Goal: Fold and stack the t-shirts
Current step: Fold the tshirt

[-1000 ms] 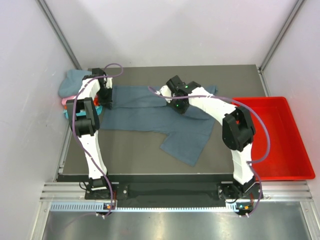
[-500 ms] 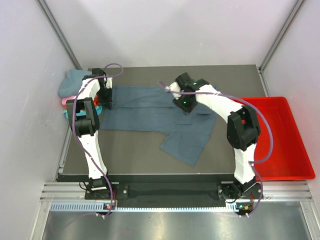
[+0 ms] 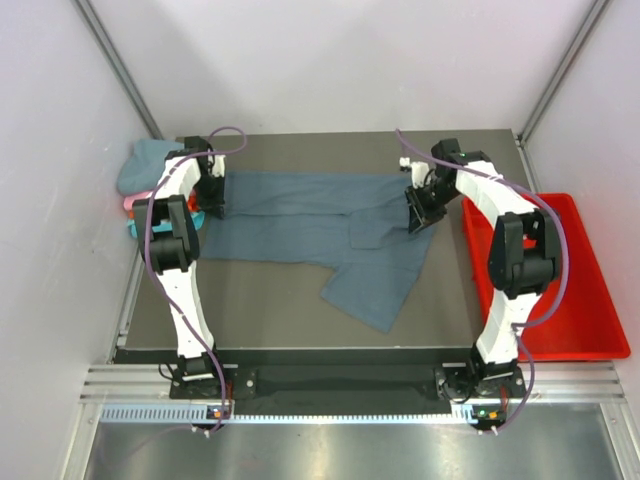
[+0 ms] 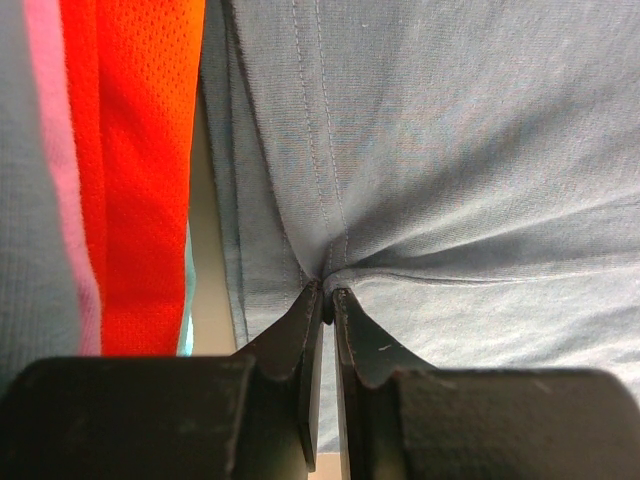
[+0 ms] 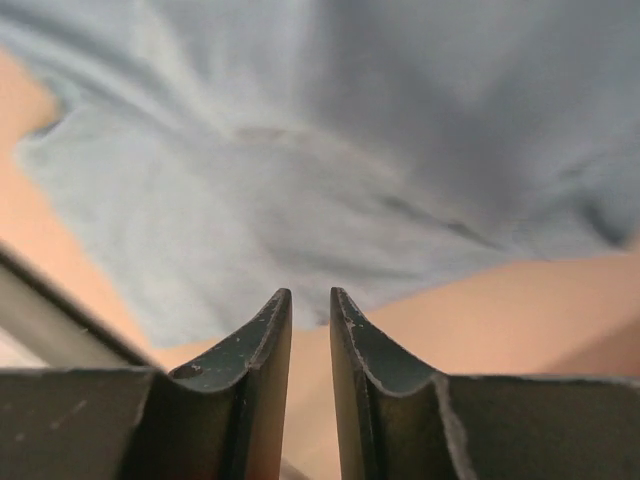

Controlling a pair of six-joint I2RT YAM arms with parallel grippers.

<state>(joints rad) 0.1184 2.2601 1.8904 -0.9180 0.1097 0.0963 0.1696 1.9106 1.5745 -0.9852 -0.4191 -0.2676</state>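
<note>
A slate blue-grey t-shirt point(image 3: 300, 225) lies spread across the dark table, one part hanging toward the front. My left gripper point(image 3: 212, 200) is at its left edge and is shut on a pinch of the cloth, as the left wrist view point(image 4: 328, 292) shows against the shirt point(image 4: 450, 150). My right gripper point(image 3: 419, 214) hovers at the shirt's right edge. In the right wrist view point(image 5: 310, 295) its jaws stand a narrow slit apart with nothing between them, and the blurred shirt point(image 5: 300, 170) lies beyond. Folded shirts are stacked at the far left: dusty teal point(image 3: 140, 165), pink point(image 3: 130, 203), orange point(image 4: 140, 150) and turquoise point(image 3: 133, 229).
A red plastic tray point(image 3: 570, 300) stands off the table's right side, close to the right arm. The folded stack sits right beside my left gripper. White walls and metal posts enclose the back and sides.
My right gripper has swept rightward over the blue-grey shirt from its middle to its right edge. The left gripper has stayed put, holding the left edge.
</note>
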